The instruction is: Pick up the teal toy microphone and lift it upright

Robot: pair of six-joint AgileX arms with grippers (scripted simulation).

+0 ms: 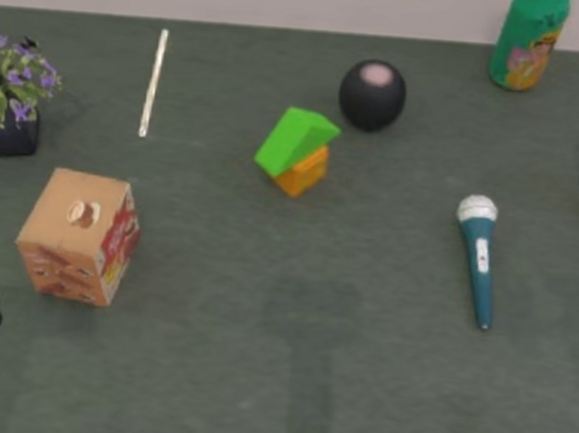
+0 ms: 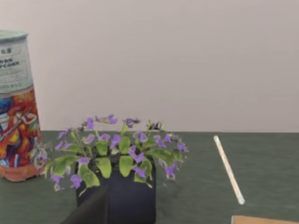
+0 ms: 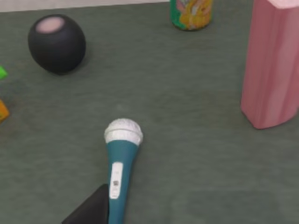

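- Teal toy microphone (image 1: 478, 253) is lying flat on the right half of the table, silvery mesh head pointing toward the far edge, narrow tail toward me. Nothing touches it; the black ball speaker (image 1: 372, 95) and the green-and-orange blocks (image 1: 297, 151) are well apart to its left, and the pink block (image 3: 273, 60) sits off to its right.
- My right arm is the obvious pick here. Its wrist view looks at a slant at the mic, white switch patch (image 3: 115, 176) facing up, with one dark finger (image 3: 91, 211) showing just beside the handle. I can't tell how far the jaws are open, and they've got nothing in them as far as I can see.
- My plan: straddle the handle around the switch patch, jaws across the stick, not along it. The tail tapers, so I reckon grabbing too low would let it slip.
- Close gently, lift clear, then rotate so the head ends up on top.
- Left arm is parked at the left side by the potted purple flowers (image 2: 117, 163), only a dark sliver visible, jaw state unknown. I'm leaving it alone.
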